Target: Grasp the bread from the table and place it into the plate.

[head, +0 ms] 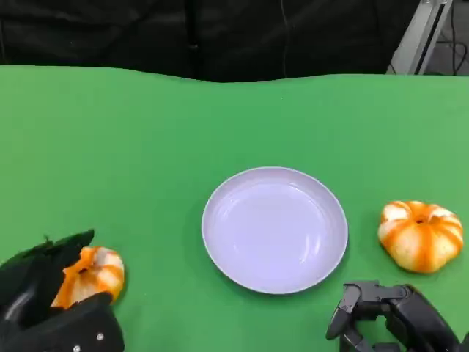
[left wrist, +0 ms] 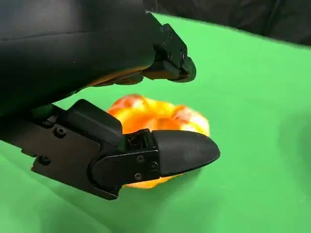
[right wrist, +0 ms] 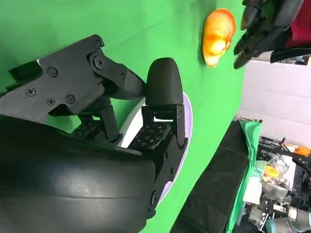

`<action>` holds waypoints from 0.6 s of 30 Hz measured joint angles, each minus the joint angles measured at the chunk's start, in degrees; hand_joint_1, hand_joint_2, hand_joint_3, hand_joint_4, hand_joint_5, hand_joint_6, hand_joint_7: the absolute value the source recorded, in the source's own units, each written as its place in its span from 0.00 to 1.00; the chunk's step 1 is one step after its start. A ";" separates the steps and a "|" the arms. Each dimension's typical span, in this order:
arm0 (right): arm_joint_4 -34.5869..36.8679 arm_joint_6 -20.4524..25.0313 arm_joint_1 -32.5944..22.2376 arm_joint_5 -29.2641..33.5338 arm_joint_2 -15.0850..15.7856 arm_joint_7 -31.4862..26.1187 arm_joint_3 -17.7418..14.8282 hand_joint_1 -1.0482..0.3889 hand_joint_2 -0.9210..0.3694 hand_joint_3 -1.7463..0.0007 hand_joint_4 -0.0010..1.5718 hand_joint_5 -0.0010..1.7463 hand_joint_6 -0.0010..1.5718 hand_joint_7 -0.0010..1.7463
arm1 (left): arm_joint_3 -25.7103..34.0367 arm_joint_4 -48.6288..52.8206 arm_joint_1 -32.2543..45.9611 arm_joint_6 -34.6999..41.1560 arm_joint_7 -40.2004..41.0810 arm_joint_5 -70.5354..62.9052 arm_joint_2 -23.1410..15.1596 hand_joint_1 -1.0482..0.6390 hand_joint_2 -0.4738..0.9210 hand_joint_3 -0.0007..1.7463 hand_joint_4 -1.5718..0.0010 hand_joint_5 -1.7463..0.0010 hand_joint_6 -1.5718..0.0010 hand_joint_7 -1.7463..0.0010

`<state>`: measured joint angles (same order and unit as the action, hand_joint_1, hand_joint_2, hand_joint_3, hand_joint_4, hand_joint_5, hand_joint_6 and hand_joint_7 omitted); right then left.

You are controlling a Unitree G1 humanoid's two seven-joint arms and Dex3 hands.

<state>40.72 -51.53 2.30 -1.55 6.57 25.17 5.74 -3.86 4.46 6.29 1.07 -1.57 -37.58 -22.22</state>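
Green cloth (head: 146,147) is covering the whole table, and a white plate (head: 275,229) is being shown sitting bare in the middle of it. At the near left, one orange bread (head: 94,275) is being reached for by the left hand (head: 51,301), with black fingers (left wrist: 180,151) open around it. Another orange bread (head: 421,235) is lying right of the plate, while the right hand (head: 388,315) is being held low at the near right, fingers closed and holding nothing.
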 measured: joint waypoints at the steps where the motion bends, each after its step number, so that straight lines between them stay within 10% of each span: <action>1: -0.02 0.00 -0.01 0.06 0.00 0.00 0.00 0.63 0.23 0.45 0.52 0.85 0.54 0.66 | -0.37 0.77 -0.28 -0.05 0.00 0.09 -0.18 0.01 1.00 0.40 0.85 0.99 0.76 0.99; 18: -1.01 0.06 -0.17 -0.24 0.02 0.40 -0.04 0.62 0.24 0.45 0.52 0.84 0.54 0.66 | -5.76 17.36 -10.62 -1.64 0.57 1.93 -1.35 0.00 1.00 0.37 0.81 0.99 0.72 0.98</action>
<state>39.71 -51.47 2.13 -1.79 6.59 25.57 5.70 -9.62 21.82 -4.34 -0.57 -1.00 -35.65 -23.57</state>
